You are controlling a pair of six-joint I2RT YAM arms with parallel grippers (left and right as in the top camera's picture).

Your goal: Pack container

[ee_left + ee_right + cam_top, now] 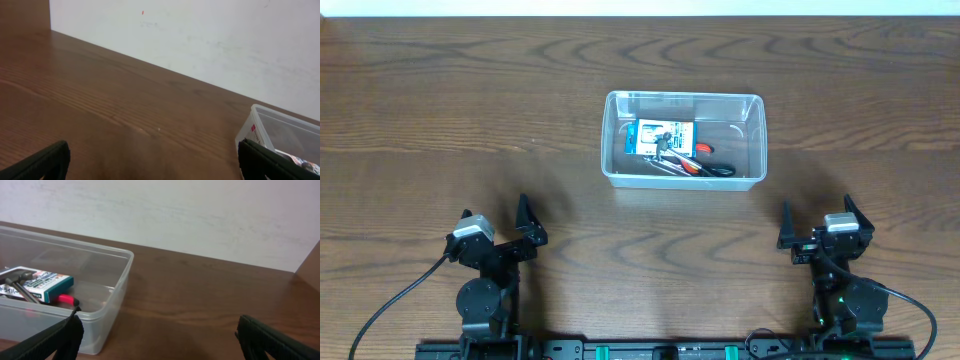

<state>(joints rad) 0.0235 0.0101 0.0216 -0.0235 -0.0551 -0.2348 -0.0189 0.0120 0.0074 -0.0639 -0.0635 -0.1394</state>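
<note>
The container (680,96), a clear plastic rectangular tub with rounded corners and a rim, is set upright on the wooden tabletop (440,110), slightly towards the far side and roughly midway between the two arms. Inside it, a small blue-and-white box (665,137) is seen lying flat towards the left half. Just in front of the box a few slim metal tools (665,163) are laid. A red-handled piece (705,150) and a black-handled piece (718,169) are found beside them towards the right. What kind of tools these are cannot be told. The far right part of the tub's floor is left bare.

The left gripper (496,212) is held near the front edge of the tabletop, well apart from the container, with its jaws spread wide and nothing between them. In the left wrist view only the two dark fingertips (47,161) are shown at the lower corners, and a corner of the container (280,125) is caught at the right edge. The white wall (200,35) is seen behind the tabletop.

The right gripper (818,212) is likewise held near the front edge, well apart from the container, its jaws fully spread and nothing gripped. In the right wrist view the container's near corner (117,280) is seen to the left, with the box (45,285) and the red handle (65,300) visible through its clear wall.
</note>
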